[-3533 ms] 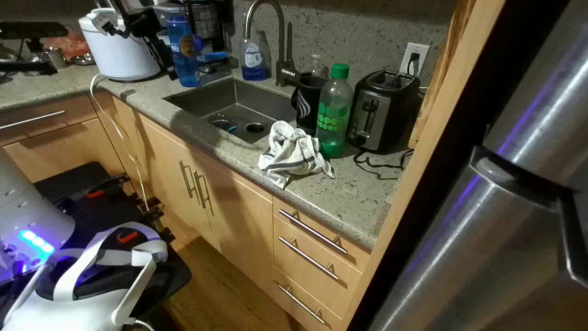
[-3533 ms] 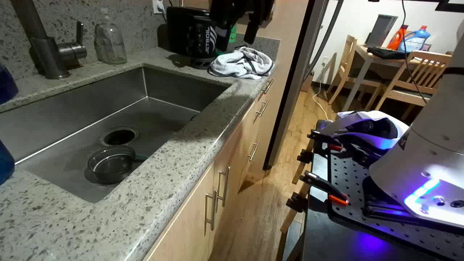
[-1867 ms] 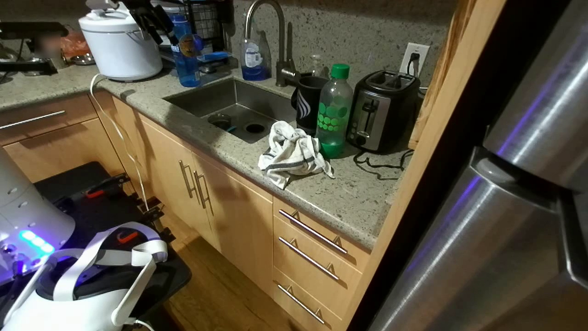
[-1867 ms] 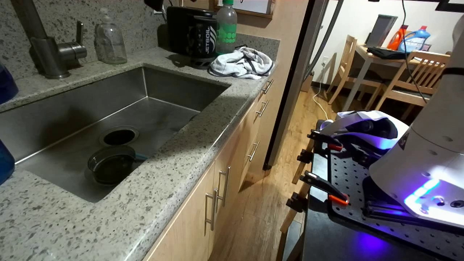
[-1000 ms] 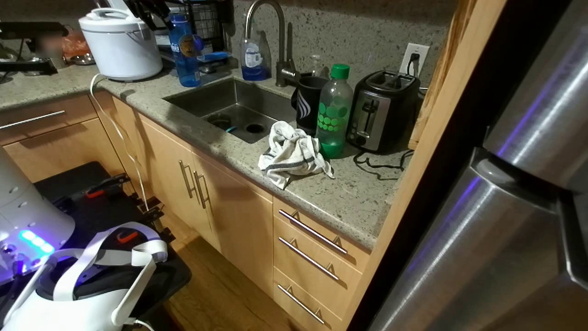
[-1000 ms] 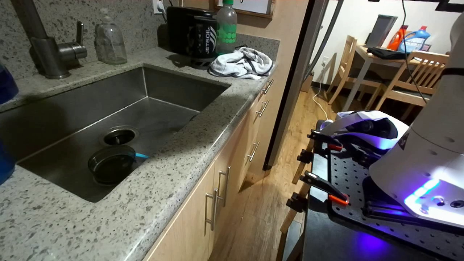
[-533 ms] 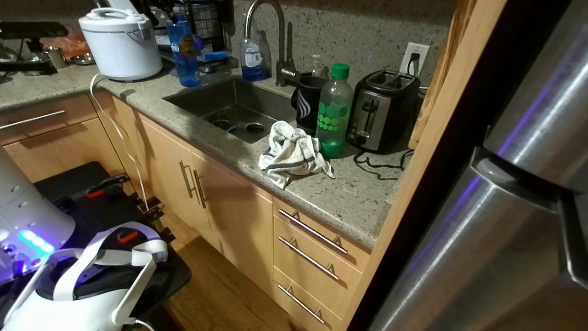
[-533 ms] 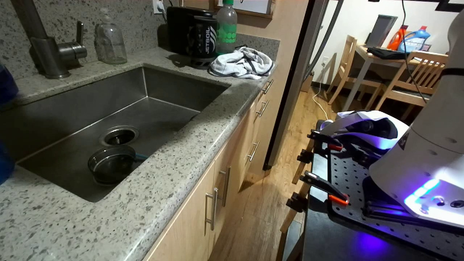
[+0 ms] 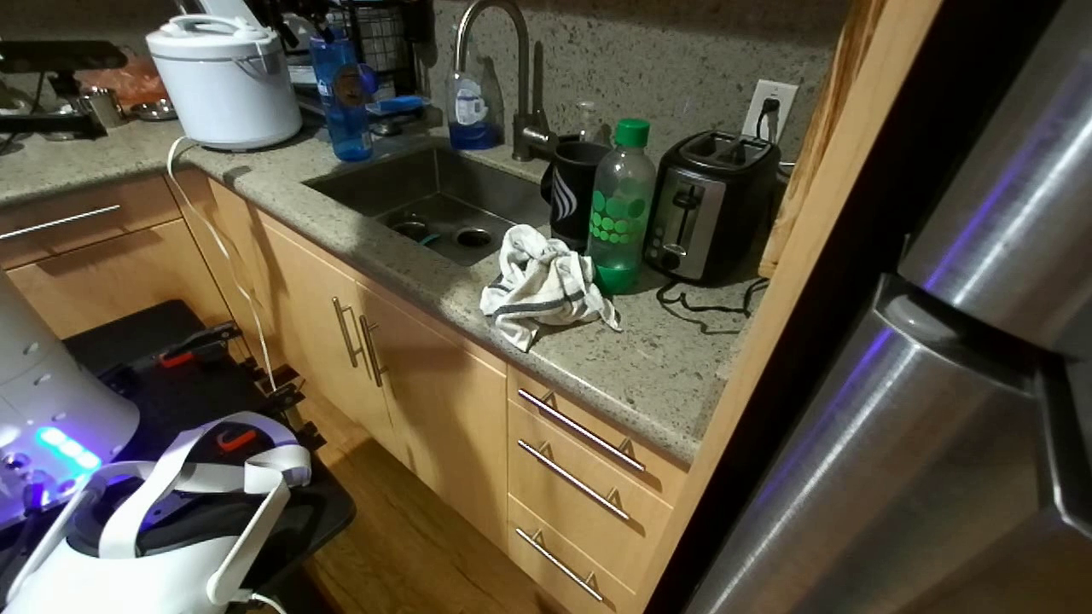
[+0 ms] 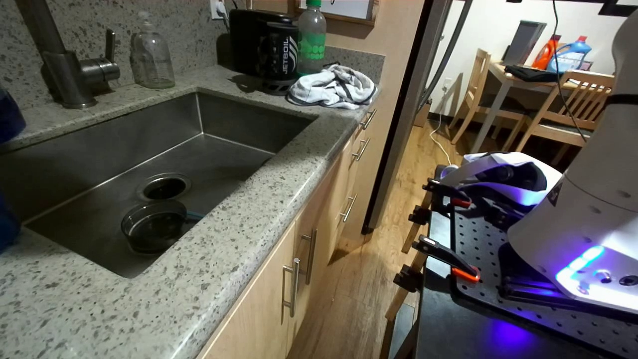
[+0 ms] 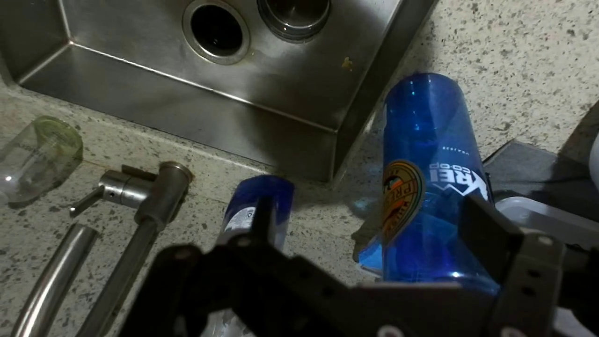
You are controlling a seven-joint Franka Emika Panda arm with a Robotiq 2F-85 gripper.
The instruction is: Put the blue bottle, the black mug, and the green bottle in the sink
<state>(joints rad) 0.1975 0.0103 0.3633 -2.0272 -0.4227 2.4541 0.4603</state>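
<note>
While the gripper (image 11: 374, 217) is spread wide, grasping nothing, the blue REI water bottle (image 11: 430, 135) stands upright beneath it, nearer the finger (image 11: 491, 229) at the wrist view's right; contact is unclear; the sink (image 11: 187, 110) lies lower, to 1 side.

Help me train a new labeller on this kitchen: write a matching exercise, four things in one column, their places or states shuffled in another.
Column one
1. translucent blue plastic bottle
2. black mug with curved white stripes
3. clear plastic bottle with green dots
4. rectangular stainless steel sink

Column two
A. topped by a bright green cap
B. holds a round dark dish
C. stands between the round white rice cooker and the sink
D. stands between the tall curved metal faucet and the dotted bottle

Pairs: 1-C; 2-D; 3-A; 4-B
</note>
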